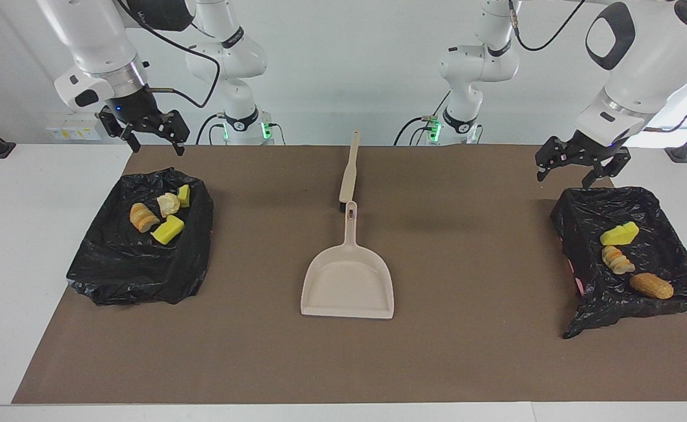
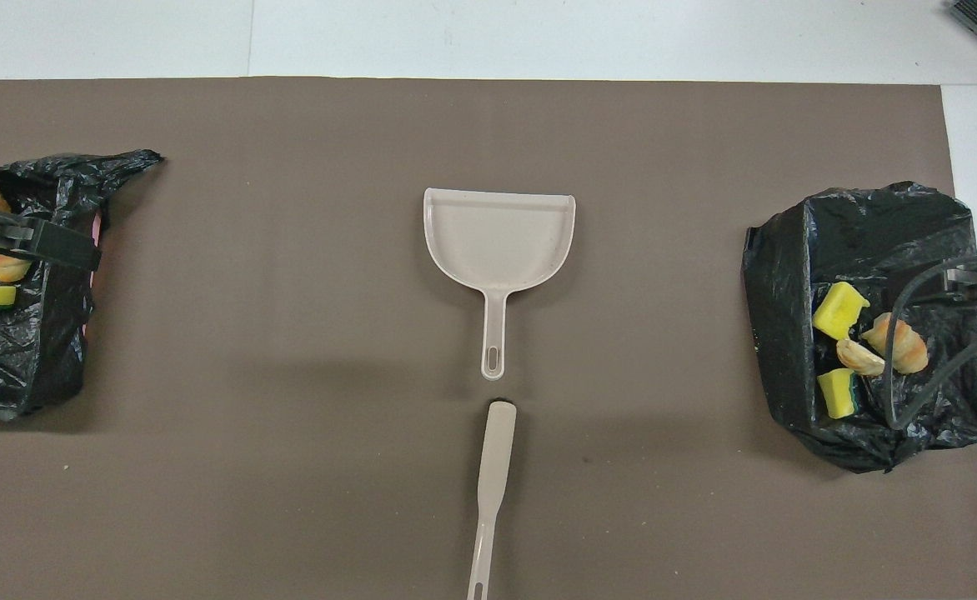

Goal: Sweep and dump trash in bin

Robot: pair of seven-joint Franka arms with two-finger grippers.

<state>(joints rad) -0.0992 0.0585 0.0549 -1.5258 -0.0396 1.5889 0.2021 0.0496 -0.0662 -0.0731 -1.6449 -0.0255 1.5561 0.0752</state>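
Trash lies in two black-bag-lined bins. The bin (image 1: 115, 269) at the right arm's end holds yellow sponge pieces (image 1: 167, 229) and beige lumps (image 1: 169, 203). The bin (image 1: 666, 196) at the left arm's end holds a yellow sponge (image 1: 619, 233), a beige lump (image 1: 616, 259) and an orange-brown chunk (image 1: 651, 285). My right gripper (image 1: 157, 142) hangs open and empty over its bin. My left gripper (image 1: 563, 177) hangs open and empty over its bin, near the rim facing mid-mat.
A beige dustpan (image 1: 348, 284) lies mid-mat, handle toward the robots. A beige brush handle (image 1: 349, 170) lies in line with it, nearer the robots. A brown mat (image 1: 466, 351) covers the white table.
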